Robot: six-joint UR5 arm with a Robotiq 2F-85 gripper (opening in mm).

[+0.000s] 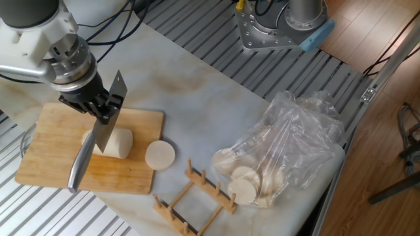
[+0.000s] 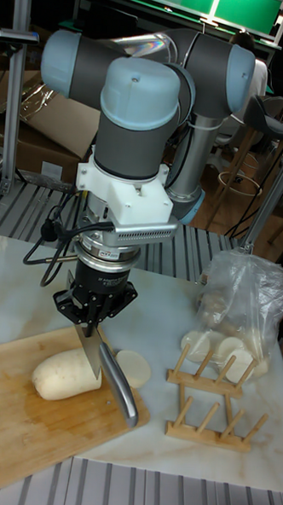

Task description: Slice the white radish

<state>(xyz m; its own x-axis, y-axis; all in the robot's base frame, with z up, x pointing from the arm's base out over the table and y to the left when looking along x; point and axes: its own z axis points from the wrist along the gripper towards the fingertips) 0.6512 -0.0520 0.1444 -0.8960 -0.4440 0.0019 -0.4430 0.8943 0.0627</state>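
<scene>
Pincer (image 1: pixel 97 105) closed on the spine end of a knife (image 1: pixel 98 134); blade upper part dark grey, steel handle (image 2: pixel 120 386) hanging free below, slanting down toward the near edge of the cutting board (image 1: pixel 52 147). In the tall fixed view the pincer (image 2: pixel 93 314) sits directly above the white radish (image 2: pixel 65 375), with the blade edge at the radish's right, cut end; whether the edge touches the radish cannot be told. White radish (image 1: pixel 117 142) lies on its side on the board, in the fixed view toward the board's right half, partly hidden behind the blade. One cut round slice (image 1: pixel 159 155) lies flat just right of the radish, overlapping the board's right edge onto the marble bench (image 1: pixel 197 98). Wooden rack (image 1: pixel 193 196) stands near-right of the slice. Clear plastic bag (image 1: pixel 295 144) with pale slices lies at the right of the bench, well apart from the pincer.
</scene>
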